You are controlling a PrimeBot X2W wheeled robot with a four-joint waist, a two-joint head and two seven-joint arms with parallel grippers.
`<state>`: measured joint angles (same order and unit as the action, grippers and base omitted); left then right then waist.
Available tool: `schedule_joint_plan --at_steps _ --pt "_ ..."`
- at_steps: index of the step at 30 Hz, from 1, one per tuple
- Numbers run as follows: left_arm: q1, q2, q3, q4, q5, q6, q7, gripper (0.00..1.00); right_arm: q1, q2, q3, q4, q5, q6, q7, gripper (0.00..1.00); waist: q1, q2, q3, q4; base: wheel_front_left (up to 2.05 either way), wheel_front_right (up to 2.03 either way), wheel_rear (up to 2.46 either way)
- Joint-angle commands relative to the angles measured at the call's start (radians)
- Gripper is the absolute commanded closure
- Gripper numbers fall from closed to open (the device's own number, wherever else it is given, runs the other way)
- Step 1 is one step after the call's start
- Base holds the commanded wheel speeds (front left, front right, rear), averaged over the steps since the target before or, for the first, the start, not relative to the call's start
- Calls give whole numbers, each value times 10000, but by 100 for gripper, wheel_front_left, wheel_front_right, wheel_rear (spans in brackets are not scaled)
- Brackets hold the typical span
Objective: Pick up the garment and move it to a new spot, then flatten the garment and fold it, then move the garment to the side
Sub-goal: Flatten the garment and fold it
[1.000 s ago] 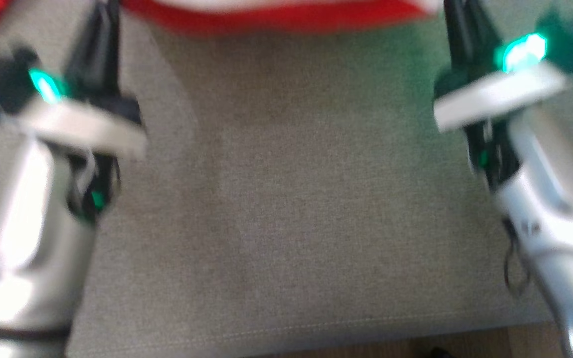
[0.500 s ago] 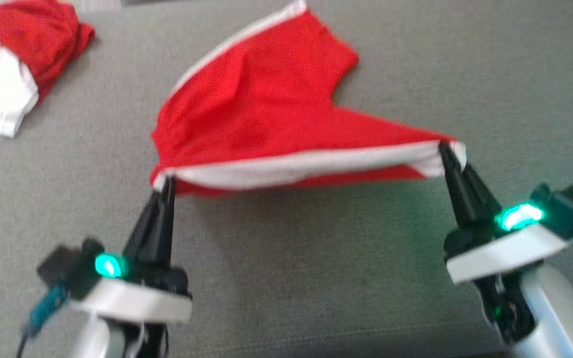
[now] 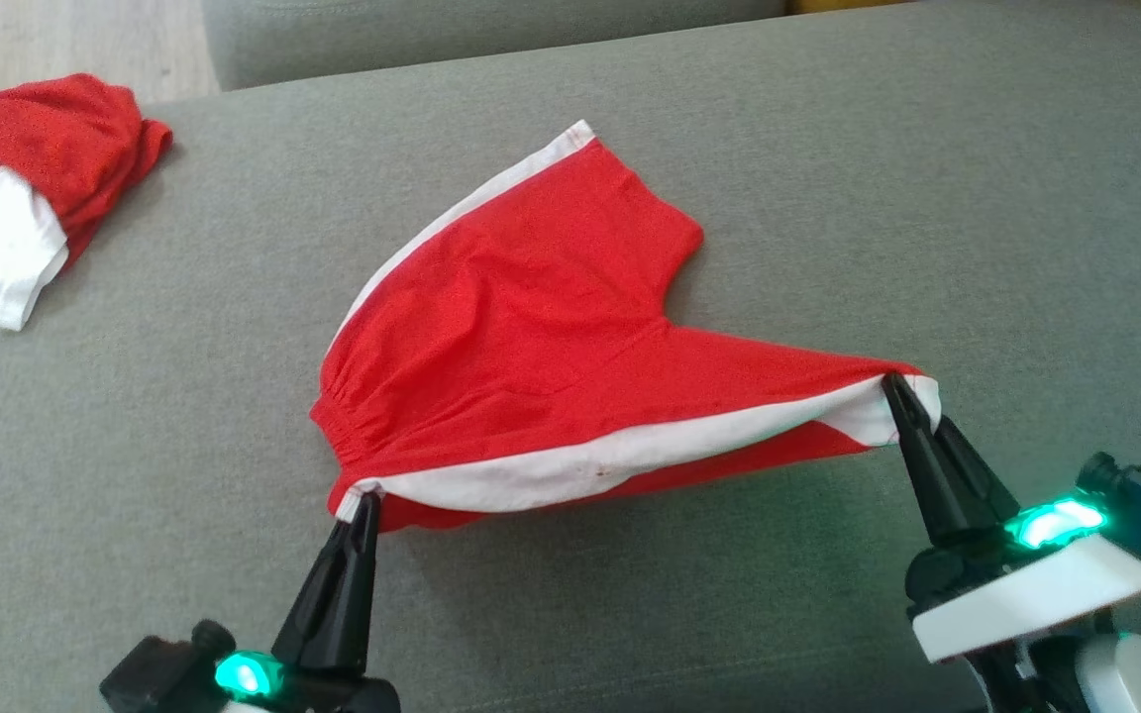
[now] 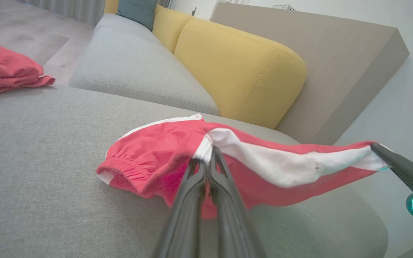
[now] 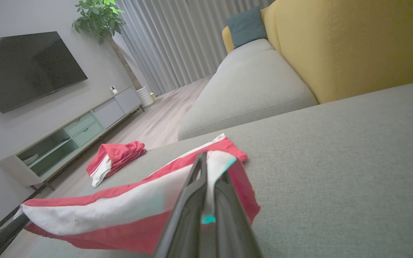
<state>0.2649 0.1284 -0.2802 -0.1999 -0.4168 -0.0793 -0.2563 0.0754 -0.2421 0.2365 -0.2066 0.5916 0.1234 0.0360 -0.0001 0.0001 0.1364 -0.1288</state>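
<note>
- The left claw (image 3: 364,503) is clenching its two dark fingers on the waistband corner of the red shorts (image 3: 531,337), where the white stripe (image 3: 610,460) ends. It is doing so above the near part of the grey seat cushion (image 3: 927,198).
- The right claw (image 3: 893,384) is grasping the other end of that white stripe, at a leg hem, above the seat cushion's near right part. Its fingers are pressing together on the cloth.
- The red shorts are hanging stretched between the two claws. The white stripe is running taut from one to the other, and a red fold is sagging beneath it.
- The rest of the red shorts is trailing away toward the seat cushion's middle. The far leg seems to be resting on the fabric there, though the contact is hard to judge.
- The gathered waistband (image 3: 353,421) is bunching just beyond the left claw.
- A second red and white garment (image 3: 26,178) is lying crumpled at the seat cushion's far left corner, well apart from the red shorts.
- A yellow back cushion (image 4: 242,68) is standing beyond the seat cushion's far edge.
</note>
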Motion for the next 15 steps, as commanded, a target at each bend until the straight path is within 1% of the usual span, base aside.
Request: schedule_joint_plan --at_steps 1,4,8,15 --pt "-258 -38 262 -354 -56 -43 -39 100 -244 -66 92 -329 -68 73 4 100 1 -1 26 38 0 0 0" --pt "-324 -147 136 -178 -372 -106 9 100 -517 -133 61 119 -96 73 79 100 1 -1 136 218 0 0 0" --pt "-709 -340 22 392 -949 -185 88 100 -1374 -208 149 967 -114 73 22 100 1 -1 292 581 0 0 0" --pt "-2319 -643 115 1964 -2092 -156 219 100 -3553 -445 675 2650 -172 73 -8 100 1 -1 570 1428 0 0 0"
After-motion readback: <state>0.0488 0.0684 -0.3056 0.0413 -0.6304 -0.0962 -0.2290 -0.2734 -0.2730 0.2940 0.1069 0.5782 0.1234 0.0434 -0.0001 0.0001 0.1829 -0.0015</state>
